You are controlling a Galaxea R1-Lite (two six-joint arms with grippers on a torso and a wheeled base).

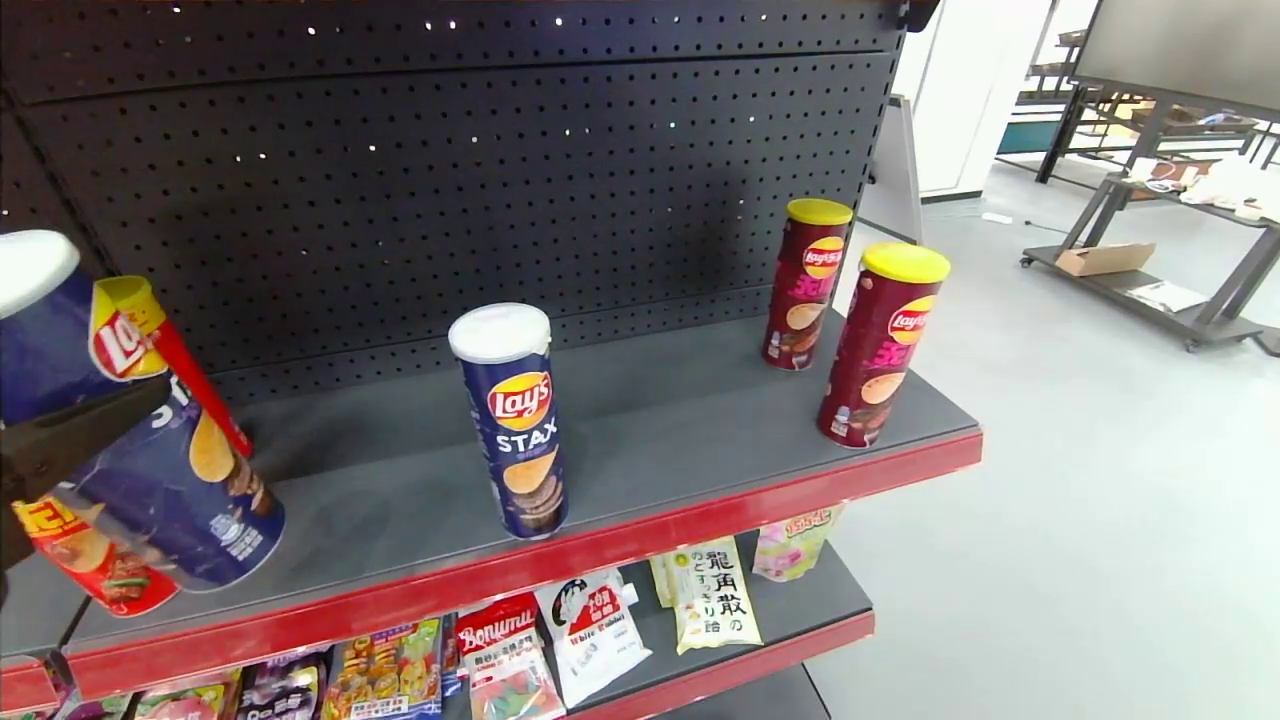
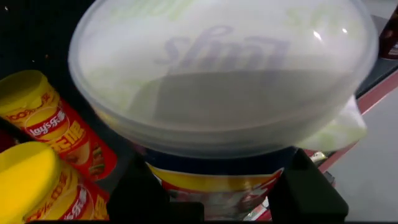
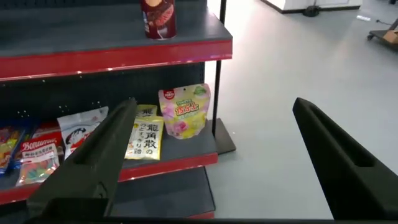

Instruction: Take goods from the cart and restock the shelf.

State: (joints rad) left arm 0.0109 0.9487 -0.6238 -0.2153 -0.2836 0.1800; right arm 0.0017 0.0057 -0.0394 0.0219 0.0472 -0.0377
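My left gripper (image 1: pixel 60 445) is shut on a blue chip can with a white lid (image 1: pixel 150 440), held tilted over the left end of the grey shelf (image 1: pixel 680 430). Its base is low by the shelf surface. In the left wrist view the can's lid (image 2: pixel 224 74) looms above my left gripper (image 2: pixel 224 196). Red yellow-lidded cans (image 1: pixel 170 350) (image 2: pixel 56 130) stand right behind it. Another blue can (image 1: pixel 515 420) stands upright mid-shelf near the front edge. My right gripper (image 3: pixel 217 162) hangs open, holding nothing, before the lower shelves.
Two maroon cans (image 1: pixel 805 285) (image 1: pixel 880 345) stand at the shelf's right end. A black pegboard (image 1: pixel 450 180) backs the shelf. Snack bags (image 1: pixel 590 630) (image 3: pixel 183 109) fill the lower shelf. Grey floor (image 1: pixel 1100 500) opens to the right, with metal racks (image 1: pixel 1170 270) farther off.
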